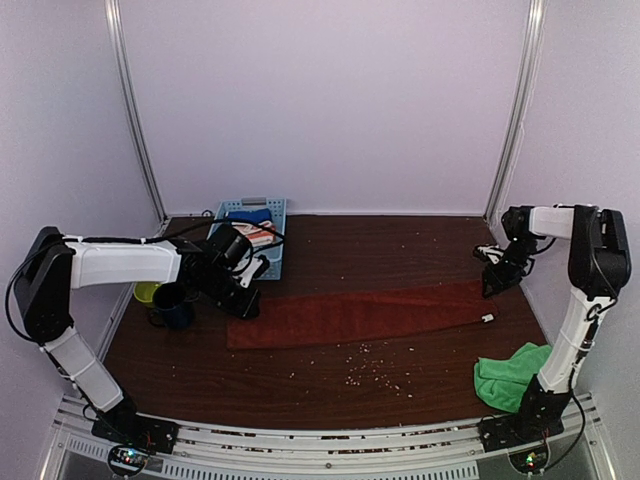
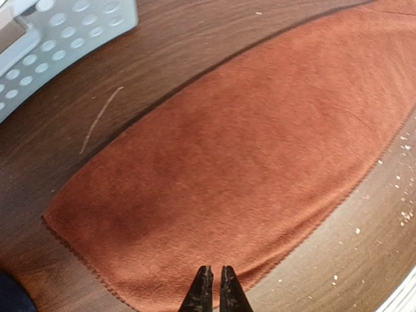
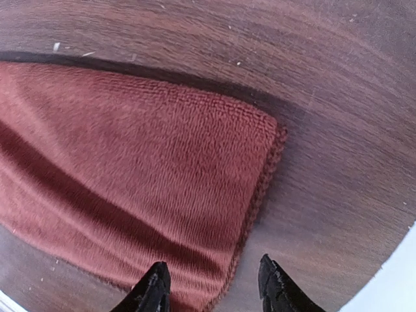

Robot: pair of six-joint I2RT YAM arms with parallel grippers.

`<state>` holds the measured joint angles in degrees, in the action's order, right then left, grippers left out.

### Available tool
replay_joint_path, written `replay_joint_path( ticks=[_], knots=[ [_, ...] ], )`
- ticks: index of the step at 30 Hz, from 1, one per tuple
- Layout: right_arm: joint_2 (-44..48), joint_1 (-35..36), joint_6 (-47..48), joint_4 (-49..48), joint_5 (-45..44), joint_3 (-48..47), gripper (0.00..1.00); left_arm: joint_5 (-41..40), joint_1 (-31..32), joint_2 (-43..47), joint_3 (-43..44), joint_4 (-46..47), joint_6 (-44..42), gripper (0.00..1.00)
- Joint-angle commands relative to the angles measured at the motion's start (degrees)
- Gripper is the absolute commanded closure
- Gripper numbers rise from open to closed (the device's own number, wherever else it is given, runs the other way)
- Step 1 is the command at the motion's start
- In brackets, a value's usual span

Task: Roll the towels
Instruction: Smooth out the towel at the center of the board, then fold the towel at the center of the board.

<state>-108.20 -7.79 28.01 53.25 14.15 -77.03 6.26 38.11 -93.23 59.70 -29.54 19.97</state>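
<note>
A tight, square first tuck is being called for: left gripper (image 2: 212, 272) closed empty, right gripper (image 3: 211, 263) open over the rust towel (image 1: 360, 315).

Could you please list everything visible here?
rust towel: one, reddish-brown, flat across the table
green towel: one, bright green, crumpled, near right
basket: one, light blue, back left
blue cloth: one, blue, in basket
striped cloth: one, white and orange, in basket
mug: one, dark blue, left edge
cup: one, yellow-green, beside the mug
crumbs: many, pale, table front
left gripper: one, black, shut, over rust towel's left end
right gripper: one, black, open, over rust towel's right end
</note>
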Motion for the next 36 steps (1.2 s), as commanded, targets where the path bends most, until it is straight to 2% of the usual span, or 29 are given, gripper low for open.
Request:
replay_joint_path(
  ticks=[1,10,15,20,23,25,30,36],
  knots=[
    [-1.69,2.00,-5.11,-5.33,-2.97,2.58,0.52,-6.79,0.07,-0.24,-0.64,1.98,3.52,0.92],
    [-5.52,4.98,-9.01,-10.29,-12.86,6.54,0.63,-10.39,-0.96,0.71,-1.98,1.22,3.95,0.92],
    [-5.62,3.29,-9.81,-10.22,-11.52,6.46,0.65,-11.36,-1.82,1.55,-1.92,0.64,3.30,0.92],
    [-5.90,1.07,-9.17,-9.20,-9.79,3.82,0.77,-11.28,-2.23,1.23,-1.85,0.32,2.78,0.92],
    [-5.21,-0.51,-8.73,-8.20,-9.65,1.11,0.90,-10.68,-2.40,0.76,-2.26,0.35,2.72,0.92],
    [-5.14,-1.25,-8.21,-6.60,-9.52,-1.25,0.95,-10.53,-2.45,0.25,-2.67,0.22,2.91,0.92],
    [-3.04,-2.47,-7.59,-4.38,-10.32,-5.52,0.98,-9.10,-2.57,-0.61,-4.27,1.08,3.06,0.92],
    [-0.78,-2.49,-7.01,-0.08,-6.99,-10.42,0.99,-5.31,-2.55,-2.71,-5.57,2.56,3.23,0.92]
  ],
)
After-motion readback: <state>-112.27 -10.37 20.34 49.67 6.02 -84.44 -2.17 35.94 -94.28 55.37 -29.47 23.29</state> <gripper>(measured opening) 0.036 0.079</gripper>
